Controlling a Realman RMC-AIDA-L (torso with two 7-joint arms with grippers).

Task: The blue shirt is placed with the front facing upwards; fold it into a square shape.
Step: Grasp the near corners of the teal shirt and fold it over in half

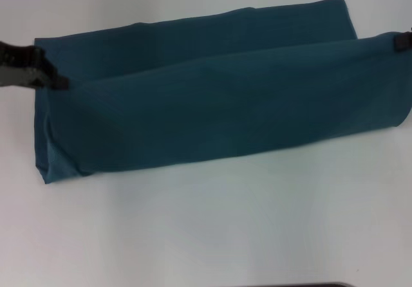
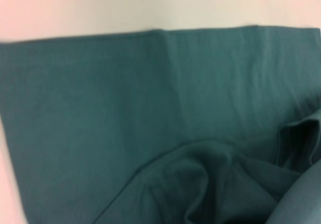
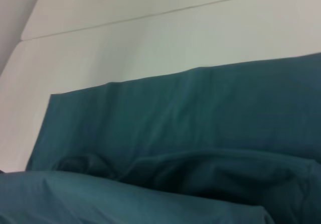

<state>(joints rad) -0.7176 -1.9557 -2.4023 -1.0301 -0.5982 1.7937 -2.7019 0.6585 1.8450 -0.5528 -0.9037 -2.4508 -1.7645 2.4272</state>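
blue shirt (image 1: 219, 107) folded long on table (image 1: 206, 229) | left fingers (image 1: 56, 81) pinching left edge | right fingers (image 1: 402, 40) pinching right edge

The blue shirt (image 1: 219, 100) is a plain dark teal-blue all over, no print or pattern showing on the folded cloth; the worktop (image 1: 212, 229) beneath is plain white; the left gripper (image 1: 58, 81) at nine o'clock is black
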